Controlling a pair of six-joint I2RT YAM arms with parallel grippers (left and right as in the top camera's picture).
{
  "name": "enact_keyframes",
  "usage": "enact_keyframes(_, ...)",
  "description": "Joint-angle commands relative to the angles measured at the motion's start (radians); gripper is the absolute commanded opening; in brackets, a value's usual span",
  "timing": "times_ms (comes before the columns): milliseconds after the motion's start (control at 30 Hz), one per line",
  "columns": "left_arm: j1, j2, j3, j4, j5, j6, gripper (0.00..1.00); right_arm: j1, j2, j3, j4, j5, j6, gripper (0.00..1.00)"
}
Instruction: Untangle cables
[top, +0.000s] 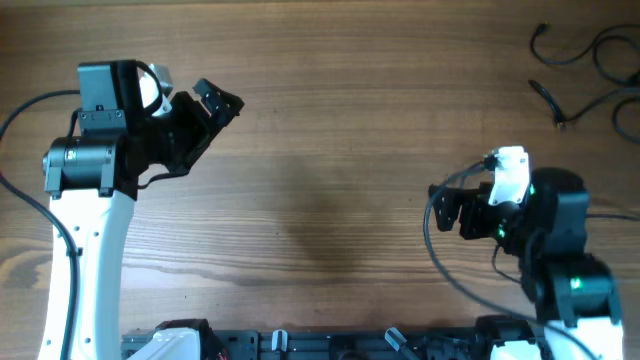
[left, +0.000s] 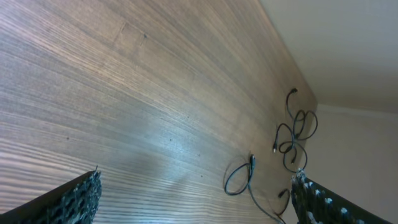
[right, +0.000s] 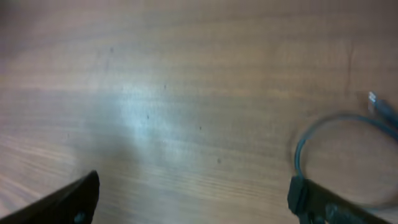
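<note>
The cables (top: 585, 65) are thin black cords lying loose in several strands and loops at the table's far right corner. In the left wrist view they show far off as loops (left: 296, 132), with one nearer loop (left: 239, 178). My left gripper (top: 205, 100) is open and empty at the far left, a long way from them; its fingers frame bare table (left: 196, 202). My right gripper (top: 440, 208) is open and empty at the near right, below the cables. Its blurred wrist view (right: 189, 202) shows a thin cord loop (right: 311, 140) with a light tip at the right edge.
The wooden table (top: 330, 150) spans the overhead view. Thicker black wires (top: 432, 245) fixed to the arms loop beside the right arm and left arm (top: 30, 195). A black rail (top: 330, 345) runs along the near edge.
</note>
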Motion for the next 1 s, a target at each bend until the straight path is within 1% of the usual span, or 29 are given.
enact_keyframes(0,-0.004,0.002,0.001,0.002,-0.005,0.023,1.0,0.003,-0.095,-0.113,0.117,-0.06,-0.151,1.0)
enact_keyframes(33,-0.004,0.002,0.001,0.002,-0.005,0.023,1.0,0.003,-0.115,-0.141,0.148,-0.068,-0.196,1.0)
enact_keyframes(100,-0.004,0.002,0.001,0.002,-0.005,0.023,1.0,0.003,-0.154,-0.18,0.19,-0.067,-0.242,1.0)
enact_keyframes(167,-0.004,0.002,0.001,0.002,-0.005,0.023,1.0,0.003,-0.204,-0.211,0.229,-0.059,-0.244,1.0)
enact_keyframes(267,-0.004,0.002,0.001,0.002,-0.006,0.023,1.0,0.003,-0.333,-0.251,0.286,-0.055,-0.244,1.0)
enact_keyframes(333,-0.004,0.002,0.001,0.002,-0.005,0.023,1.0,0.003,-0.418,-0.269,0.299,-0.051,-0.243,1.0)
enact_keyframes(400,-0.004,0.002,0.001,0.002,-0.005,0.023,1.0,0.003,-0.465,-0.277,0.301,-0.044,-0.244,1.0)
enact_keyframes(567,-0.004,0.002,0.001,0.002,-0.005,0.023,1.0,0.002,-0.538,-0.289,0.299,0.029,-0.244,1.0)
enact_keyframes(700,-0.004,0.002,0.001,0.002,-0.005,0.023,1.0,0.003,-0.586,-0.311,0.314,0.031,-0.244,1.0)
enact_keyframes(867,-0.004,0.002,0.001,0.002,-0.005,0.023,1.0,0.002,-0.66,-0.422,0.404,0.031,-0.232,1.0)
enact_keyframes(967,-0.004,0.002,0.001,0.002,-0.005,0.023,1.0,0.002,-0.713,-0.505,0.477,0.038,-0.18,1.0)
